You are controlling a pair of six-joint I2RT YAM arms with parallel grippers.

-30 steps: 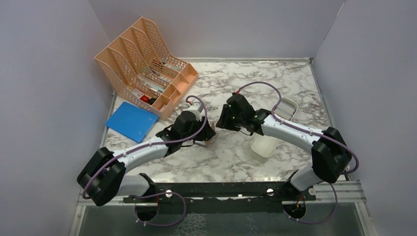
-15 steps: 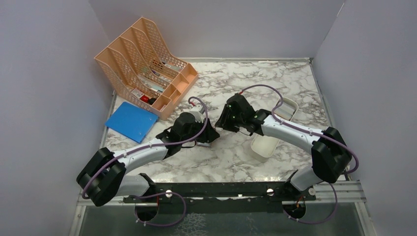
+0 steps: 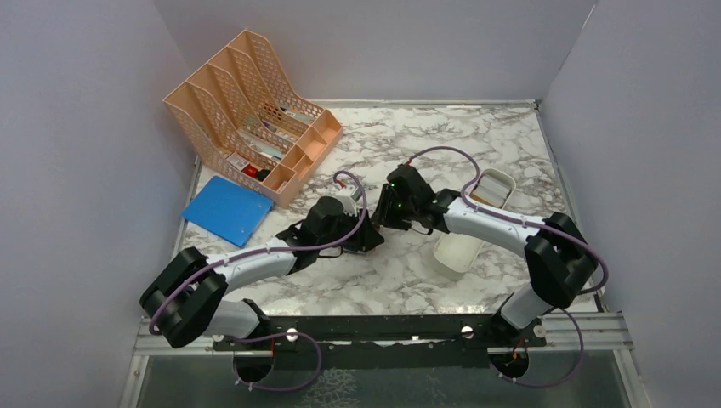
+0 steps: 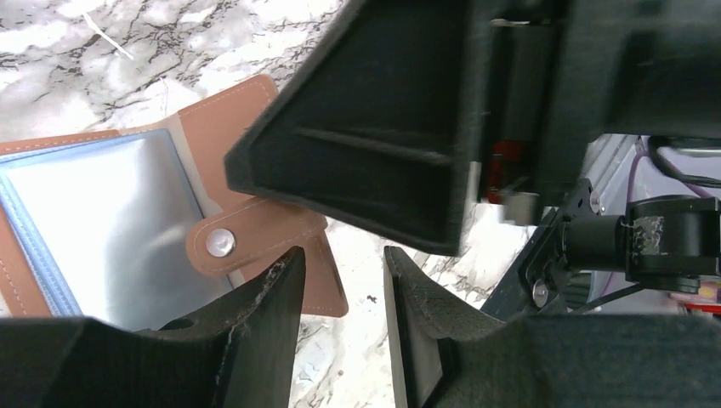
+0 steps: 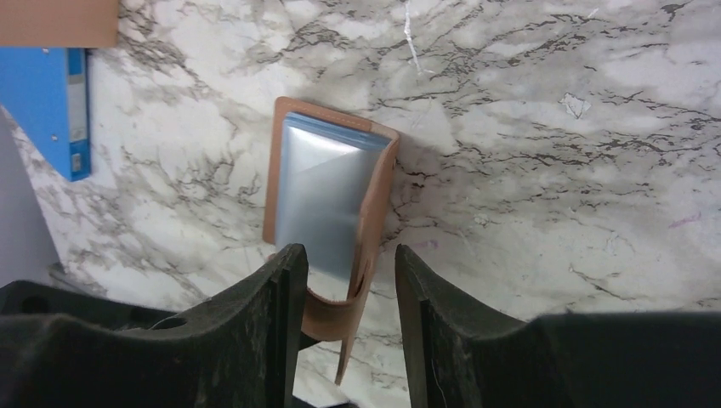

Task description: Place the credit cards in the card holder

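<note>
Above the card holder (image 4: 119, 212), the top view shows my two hands drawn together. A second ago they stood a little apart, with a pinkish corner of the holder showing beside my left hand (image 3: 368, 240). Now that hand has slid forward until it almost touches my right hand (image 3: 383, 219), hiding the holder entirely. To the right of the card holder sits the white tray (image 3: 449, 259). The yellowish things at its far end may be the credit cards (image 3: 486, 194), though I cannot be sure. Neither hand carries a card, so I judge this to be the opening-and-steadying step, with loading not yet begun.

From my left wrist, the card holder lies open on the marble table (image 4: 51, 42), light blue lining up, its snap tab (image 4: 223, 242) toward me. My left hand is parted by a narrow gap and grips nothing. The right hand's black body hangs just past the holder.

From my right wrist, the card holder lies flat, with one cover curling up into the gap of my right hand. Those fingers (image 5: 255, 340) stand wider apart than the leather is thick, so I take the flap to be loosely cradled, not pinched. Beyond the holder's far left corner shows the blue folder (image 5: 42, 102).
</note>
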